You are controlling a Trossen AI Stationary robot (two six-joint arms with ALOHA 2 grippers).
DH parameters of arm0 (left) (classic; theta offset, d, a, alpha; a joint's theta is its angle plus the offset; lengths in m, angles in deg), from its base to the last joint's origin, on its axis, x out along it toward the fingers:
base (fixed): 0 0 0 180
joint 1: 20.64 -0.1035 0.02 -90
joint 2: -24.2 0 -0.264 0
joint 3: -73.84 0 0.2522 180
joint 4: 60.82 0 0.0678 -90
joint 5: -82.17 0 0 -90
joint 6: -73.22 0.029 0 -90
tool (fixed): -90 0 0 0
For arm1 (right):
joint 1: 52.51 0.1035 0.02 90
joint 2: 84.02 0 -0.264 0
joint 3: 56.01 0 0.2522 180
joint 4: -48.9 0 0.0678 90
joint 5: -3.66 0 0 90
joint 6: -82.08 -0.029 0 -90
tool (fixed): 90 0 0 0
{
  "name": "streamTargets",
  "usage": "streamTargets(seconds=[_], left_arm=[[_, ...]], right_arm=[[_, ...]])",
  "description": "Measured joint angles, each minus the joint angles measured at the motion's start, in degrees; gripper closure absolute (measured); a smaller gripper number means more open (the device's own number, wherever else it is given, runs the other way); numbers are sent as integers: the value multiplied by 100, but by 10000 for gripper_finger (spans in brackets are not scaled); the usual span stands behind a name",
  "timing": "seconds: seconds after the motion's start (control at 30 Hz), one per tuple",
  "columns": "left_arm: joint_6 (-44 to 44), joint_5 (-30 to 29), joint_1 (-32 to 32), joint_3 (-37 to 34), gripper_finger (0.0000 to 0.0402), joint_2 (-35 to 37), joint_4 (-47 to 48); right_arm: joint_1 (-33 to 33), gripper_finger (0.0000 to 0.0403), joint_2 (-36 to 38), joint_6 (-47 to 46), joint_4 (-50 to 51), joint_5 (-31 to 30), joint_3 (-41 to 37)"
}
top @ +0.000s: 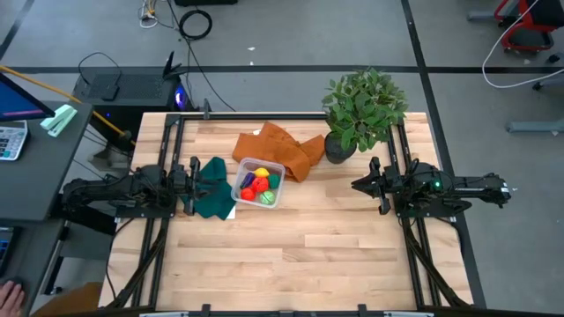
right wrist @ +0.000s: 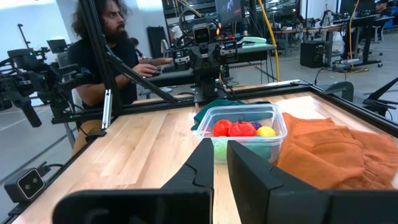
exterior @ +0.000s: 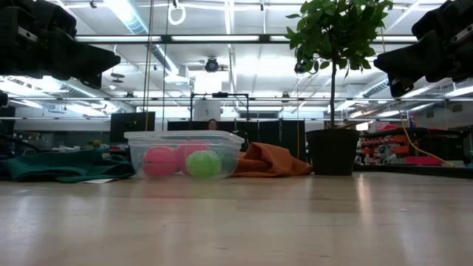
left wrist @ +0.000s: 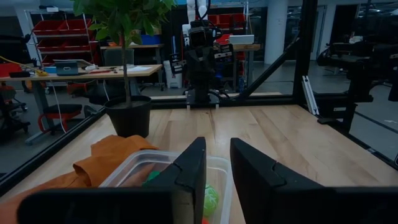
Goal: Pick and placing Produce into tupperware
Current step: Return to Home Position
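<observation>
The tupperware (top: 274, 165) is a clear box standing on the table's middle, between both arms. The produce (top: 260, 185) lies inside it: red, yellow, purple and green pieces, which also show in the right wrist view as produce (right wrist: 239, 129). In the low view the tupperware (exterior: 185, 137) holds pink-red balls and a green one (exterior: 203, 164). My left gripper (top: 196, 181) hovers left of the box above the dark green cloth, its fingers (left wrist: 193, 168) a narrow gap apart. My right gripper (top: 356, 185) hovers well to the right of the box, with only a slit between its fingers and nothing held.
An orange cloth (top: 280, 148) lies crumpled behind the box, touching its far side. A dark green cloth (top: 211, 189) lies at the box's left. A potted plant (top: 361, 110) stands at the far right. A person (right wrist: 102, 56) sits beyond the table's left edge. Bare wood (top: 300, 255) spans the near half.
</observation>
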Motion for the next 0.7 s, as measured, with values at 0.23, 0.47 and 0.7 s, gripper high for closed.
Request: streamTargets(seconds=[0.23,0.47,0.7], left_arm=[[0,0,-1,2,313,-1,-1],[0,0,-1,0,311,-1,-2],[0,0,-2,1,318,-2,-2]], right_arm=[[-1,389,1,1,-1,0,0],[1,389,1,-1,-1,0,0],[2,389,1,1,0,0,0]])
